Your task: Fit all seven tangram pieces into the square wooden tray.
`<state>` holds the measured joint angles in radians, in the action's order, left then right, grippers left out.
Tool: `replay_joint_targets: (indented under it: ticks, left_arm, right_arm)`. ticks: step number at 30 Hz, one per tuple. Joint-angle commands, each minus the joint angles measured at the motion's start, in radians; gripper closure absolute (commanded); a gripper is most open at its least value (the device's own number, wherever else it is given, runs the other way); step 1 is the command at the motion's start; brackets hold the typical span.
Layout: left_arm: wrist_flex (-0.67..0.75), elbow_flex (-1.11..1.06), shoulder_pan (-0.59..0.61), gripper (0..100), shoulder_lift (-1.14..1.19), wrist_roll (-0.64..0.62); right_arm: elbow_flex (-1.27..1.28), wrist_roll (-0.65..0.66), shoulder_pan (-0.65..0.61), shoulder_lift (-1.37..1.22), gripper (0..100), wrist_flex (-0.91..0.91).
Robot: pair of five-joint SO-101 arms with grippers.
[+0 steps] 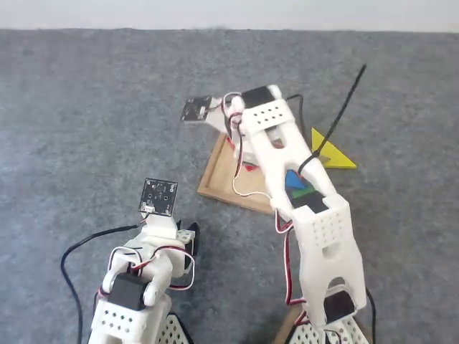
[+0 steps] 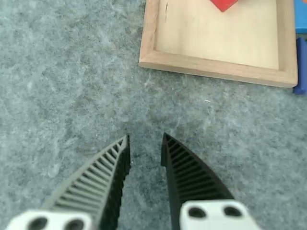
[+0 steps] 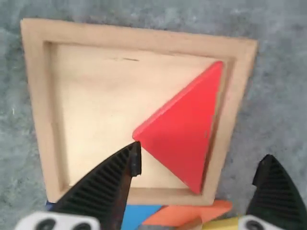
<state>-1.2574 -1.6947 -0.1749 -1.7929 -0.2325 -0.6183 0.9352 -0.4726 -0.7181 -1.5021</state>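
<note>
The square wooden tray (image 3: 38, 110) holds one red triangle (image 3: 184, 132) lying flat against one wall. My right gripper (image 3: 201, 158) hangs open over that triangle, one fingertip at its corner and the other past the tray's rim. In the high view the right arm covers much of the tray (image 1: 214, 175). Blue (image 1: 292, 178) and green (image 1: 303, 190) pieces peek out under the arm, and a yellow triangle (image 1: 334, 154) lies on the cloth beyond. My left gripper (image 2: 145, 139) is open over bare cloth, short of the tray (image 2: 216, 67), with nothing between its fingers.
Grey felt covers the table (image 1: 86, 107). Blue (image 3: 144, 213), orange (image 3: 192, 213) and yellow (image 3: 225, 223) pieces lie just outside one tray wall. A black cable (image 1: 337, 118) arcs over the right arm. Both arm bases stand at the near edge.
</note>
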Motion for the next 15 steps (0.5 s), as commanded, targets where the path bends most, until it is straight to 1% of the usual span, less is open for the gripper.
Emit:
replay_joint_targets:
  ticks: [1, 4, 7, 11, 15]
  left_arm:
    - [-0.002, 0.012, -0.002, 89, -0.017, -0.006]
    - [-0.002, 0.012, -0.002, 89, -0.017, -0.006]
    - [-0.002, 0.012, -0.002, 89, -0.017, -0.006]
    - [-0.002, 0.012, -0.002, 89, -0.017, -0.006]
    - [-0.002, 0.012, -0.002, 89, -0.017, -0.006]
  right_arm:
    - [-0.157, -0.089, 0.028, 0.116, 63.8, -0.108]
    - [-0.203, -0.132, 0.038, 0.213, 67.3, -0.211]
    - [-0.206, -0.157, 0.091, 0.294, 70.8, -0.255]
    - [-0.201, -0.206, 0.228, 0.286, 65.6, -0.274]
    - [-0.193, -0.267, 0.321, 0.163, 61.7, -0.259]
